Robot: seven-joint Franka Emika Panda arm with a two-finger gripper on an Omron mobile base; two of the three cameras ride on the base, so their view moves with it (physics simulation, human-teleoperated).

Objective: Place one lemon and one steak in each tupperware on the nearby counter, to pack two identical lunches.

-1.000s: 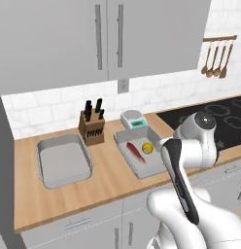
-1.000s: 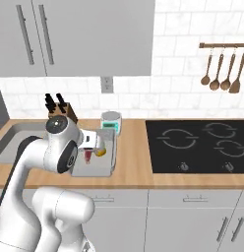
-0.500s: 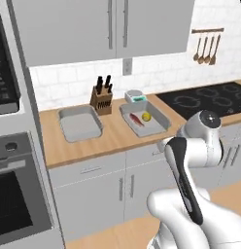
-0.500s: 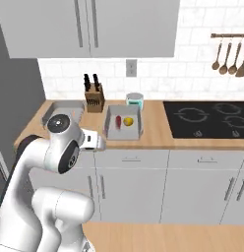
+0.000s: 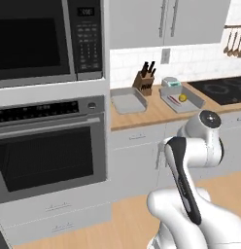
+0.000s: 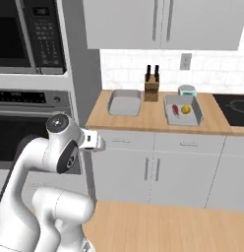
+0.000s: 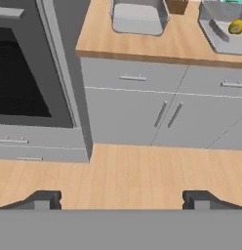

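Two tupperware trays lie on the counter (image 5: 156,113) (image 6: 153,115) (image 7: 181,46). The left tupperware (image 5: 127,103) (image 6: 124,103) (image 7: 138,17) has nothing in it. The right tupperware (image 5: 193,103) (image 6: 183,123) (image 7: 215,45) holds a yellow lemon (image 5: 182,97) (image 6: 186,109) (image 7: 236,27) and a red steak (image 5: 172,100) (image 6: 175,110) side by side. My gripper (image 7: 121,200) is open wide and holds nothing. It hangs well short of the counter, above counter height, over the wooden floor.
A knife block (image 5: 147,81) (image 6: 152,89) stands between the trays at the back. A black cooktop (image 5: 222,90) (image 6: 234,103) lies to the right. A wall oven (image 5: 47,151) (image 6: 25,115) (image 7: 25,73) with a microwave (image 5: 42,39) above it stands left of the counter. Grey cabinet fronts (image 7: 157,110) face me.
The whole picture has shifted: the base has backed away from the counter and turned left, so the oven stack is now in view. The trays' contents are unchanged. The gripper stays open.
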